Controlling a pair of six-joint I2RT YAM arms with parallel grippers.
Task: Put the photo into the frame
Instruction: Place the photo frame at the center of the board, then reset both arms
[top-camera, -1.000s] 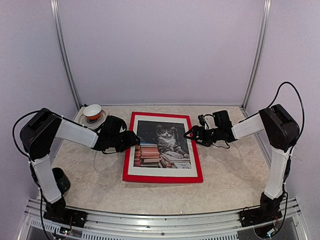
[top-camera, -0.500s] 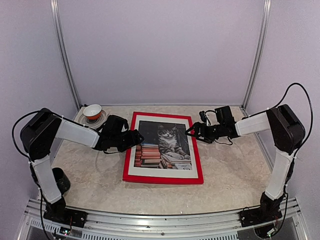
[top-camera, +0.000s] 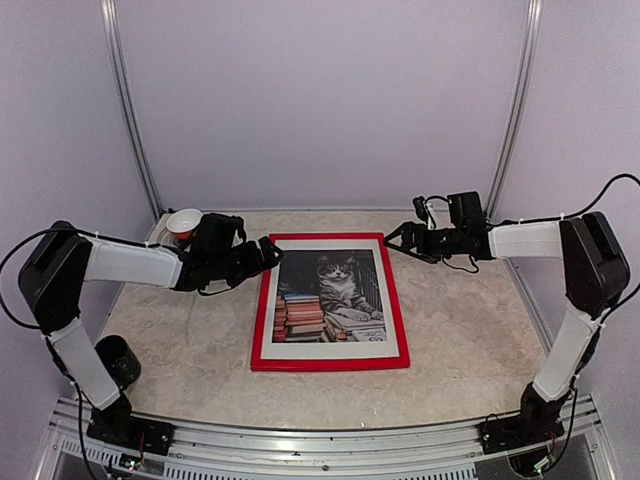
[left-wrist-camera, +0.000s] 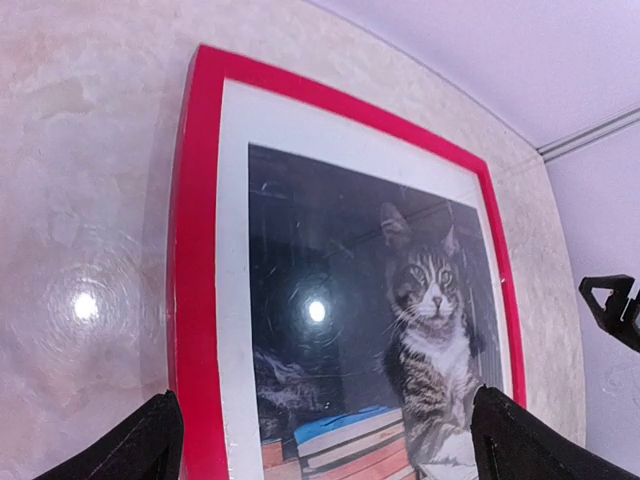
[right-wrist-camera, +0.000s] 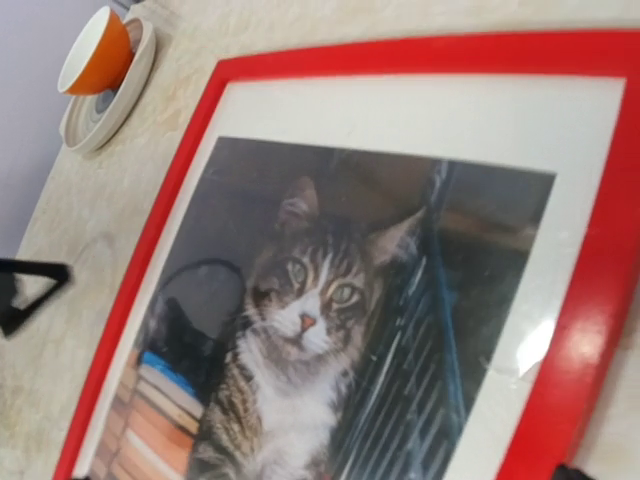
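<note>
The red frame (top-camera: 330, 358) lies flat, front up, in the middle of the table. The photo (top-camera: 335, 290) of the grey tabby cat on books sits inside it, white border showing all round. My left gripper (top-camera: 270, 251) is open and empty, just off the frame's far left corner. In the left wrist view its fingertips (left-wrist-camera: 140, 445) straddle the frame (left-wrist-camera: 195, 250) and photo (left-wrist-camera: 430, 300) from above. My right gripper (top-camera: 393, 240) is open and empty at the far right corner. The right wrist view looks down on the frame (right-wrist-camera: 590, 300) and photo (right-wrist-camera: 310, 320).
An orange-and-white bowl (top-camera: 183, 222) on a plate stands at the far left corner, also in the right wrist view (right-wrist-camera: 100, 50). A black round object (top-camera: 118, 355) sits by the left arm's base. Enclosure walls and metal posts close in the back and sides.
Both grippers have drawn back from the frame's side edges toward its far corners. The frame with the photo now lies straighter and slightly nearer.
</note>
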